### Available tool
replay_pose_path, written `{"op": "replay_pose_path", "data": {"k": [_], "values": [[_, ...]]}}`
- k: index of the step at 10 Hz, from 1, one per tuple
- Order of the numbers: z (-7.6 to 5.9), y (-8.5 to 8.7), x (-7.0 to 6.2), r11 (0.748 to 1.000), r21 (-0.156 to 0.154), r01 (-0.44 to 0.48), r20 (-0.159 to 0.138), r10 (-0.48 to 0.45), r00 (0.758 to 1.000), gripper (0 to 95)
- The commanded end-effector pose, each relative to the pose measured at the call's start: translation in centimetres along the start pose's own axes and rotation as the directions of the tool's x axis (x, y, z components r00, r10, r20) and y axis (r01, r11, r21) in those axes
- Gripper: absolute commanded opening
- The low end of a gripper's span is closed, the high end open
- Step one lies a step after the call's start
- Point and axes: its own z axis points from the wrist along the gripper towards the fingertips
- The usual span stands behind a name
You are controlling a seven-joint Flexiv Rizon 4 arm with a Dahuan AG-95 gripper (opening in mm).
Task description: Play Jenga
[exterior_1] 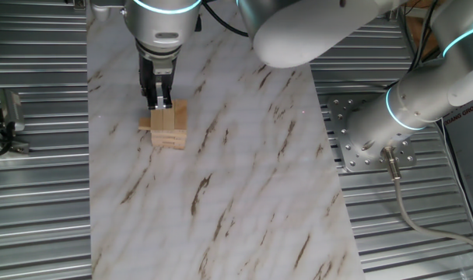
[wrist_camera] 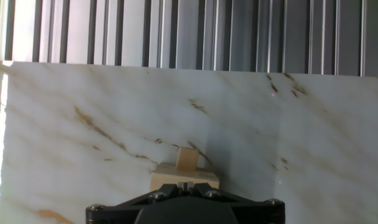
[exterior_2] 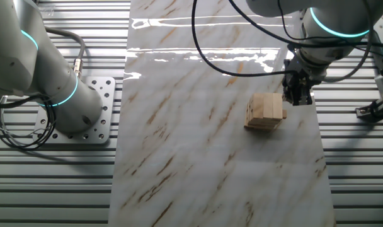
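On marble-patterned board (exterior_1: 244, 171), toward its far edge in one fixed view: Jenga stack (exterior_1: 168, 126), pale wood, few layers, crosswise, standing upright, intact apart from one block (wrist_camera: 187, 158) jutting out of an upper layer on side away from hand, plain in hand view. Gripper (exterior_1: 159, 100) over stack, tips well above upper layers, not touching wood. Fingers (exterior_2: 297, 94) drawn close together, narrow gap at most, nothing held between them so far as visible; firmly clenched or slightly parted, cannot tell. Step judged: hovering above stack, not pushing any block, jutting block not yet free. Next move calls for opening fingers above stack; thereafter a reach round to far side for pulling block clear. Containers: none in view; nothing stored or enclosed. Surround: ribbed metal table (exterior_1: 34, 194), perforated mounting plate (exterior_2: 102, 107) beside board.
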Motion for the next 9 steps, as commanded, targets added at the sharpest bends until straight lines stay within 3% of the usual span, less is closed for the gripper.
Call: {"op": "replay_pose_path", "data": {"k": [1, 3, 5, 9], "values": [[0.01, 0.00, -0.03, 1.000, -0.001, 0.006, -0.007, -0.006, 1.000, 0.0], [0.01, 0.00, -0.03, 0.999, -0.011, 0.047, 0.002, -0.047, 0.999, 0.0], [0.01, 0.00, -0.03, 0.998, -0.016, 0.056, -0.020, -0.056, 0.998, 0.0], [0.01, 0.00, -0.03, 1.000, -0.021, 0.016, 0.022, -0.016, 1.000, 0.0]]}}
